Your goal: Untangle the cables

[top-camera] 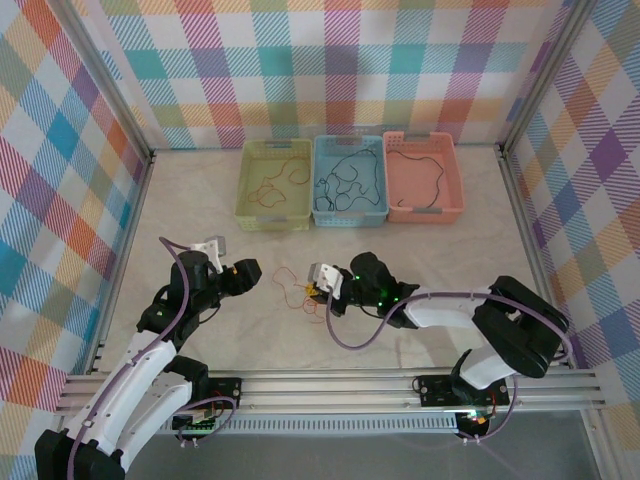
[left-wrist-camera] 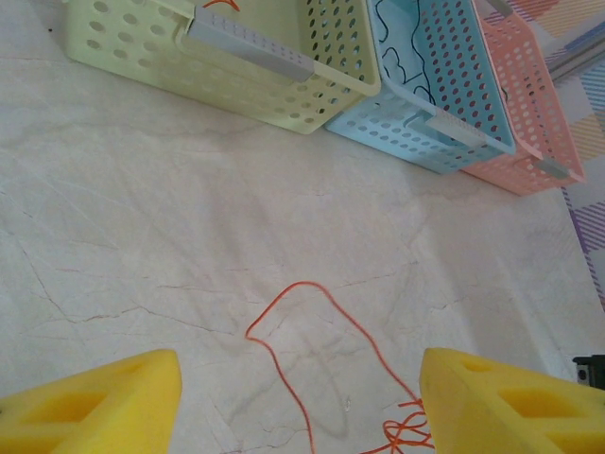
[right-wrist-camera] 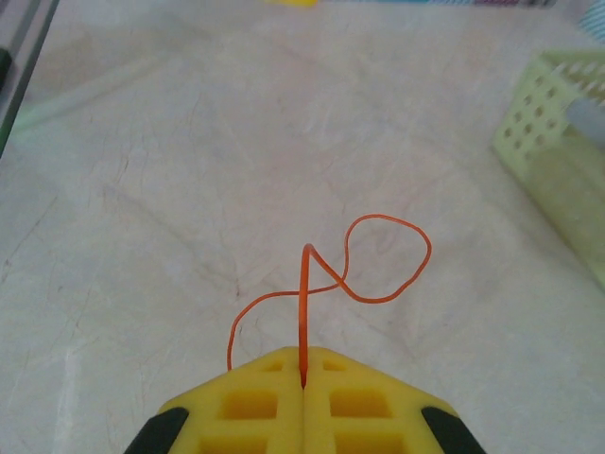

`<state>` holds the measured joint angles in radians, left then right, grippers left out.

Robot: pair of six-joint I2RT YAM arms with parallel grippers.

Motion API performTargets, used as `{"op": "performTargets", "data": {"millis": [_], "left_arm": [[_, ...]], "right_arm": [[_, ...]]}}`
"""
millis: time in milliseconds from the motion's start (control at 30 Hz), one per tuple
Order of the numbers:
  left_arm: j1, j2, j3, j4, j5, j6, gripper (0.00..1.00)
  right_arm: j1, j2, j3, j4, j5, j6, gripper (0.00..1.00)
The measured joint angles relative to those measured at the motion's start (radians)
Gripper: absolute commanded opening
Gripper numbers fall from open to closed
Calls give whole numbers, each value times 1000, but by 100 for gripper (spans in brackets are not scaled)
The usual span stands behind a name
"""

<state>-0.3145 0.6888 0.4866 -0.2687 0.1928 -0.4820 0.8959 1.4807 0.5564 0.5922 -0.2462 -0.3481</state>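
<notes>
- The worktop [top-camera: 450,260] carries three baskets in a row along its far edge: a yellow-green basket [top-camera: 244,185], a blue basket [top-camera: 317,185] and a salmon basket [top-camera: 457,185], set side by side.
- We see open worktop between the baskets and the arms, and along the left and right edges.
- The orange cable [top-camera: 298,288] lies loose near the middle of the worktop, between the two grippers and well apart from the baskets.
- The right gripper [right-wrist-camera: 302,374] has its jaws together, clamped on a strand of the orange cable [right-wrist-camera: 302,303]. The strand rises from the fingertips into a loop that crosses itself.
- The left gripper [left-wrist-camera: 298,407] has its jaws apart and holds nothing. A bend of the orange cable [left-wrist-camera: 307,283] lies on the worktop ahead of the gap.
- The left wrist view cuts off a small orange knot at its bottom edge, so we cannot count its strands.
- From above, the right gripper covers part of the cable.
- In the baskets we see a red cable [top-camera: 280,185], dark cables [top-camera: 345,185] of uncertain colour and a black cable [top-camera: 430,175].
</notes>
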Motion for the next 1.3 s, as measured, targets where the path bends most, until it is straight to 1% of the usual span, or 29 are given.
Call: {"op": "performTargets", "data": {"millis": [133, 300, 467, 633, 800, 1100, 1300], "left_arm": [[0, 3, -3, 9, 9, 0, 68], [0, 27, -6, 16, 42, 0, 68], [-2, 59, -6, 39, 85, 0, 68], [-6, 98, -7, 73, 141, -11, 68], [-32, 154, -7, 102, 191, -36, 69], [-77, 154, -8, 146, 219, -130, 68], [-106, 185, -5, 163, 227, -186, 68]], "right_arm": [[-28, -29, -51, 112, 5, 43, 0], [-86, -63, -98, 225, 14, 121, 0], [-140, -69, -124, 300, 17, 208, 0], [-164, -74, -138, 333, 23, 267, 0], [-176, -84, -142, 349, 30, 301, 0], [-185, -93, -150, 351, 32, 335, 0], [-189, -93, -150, 359, -4, 343, 0]]}}
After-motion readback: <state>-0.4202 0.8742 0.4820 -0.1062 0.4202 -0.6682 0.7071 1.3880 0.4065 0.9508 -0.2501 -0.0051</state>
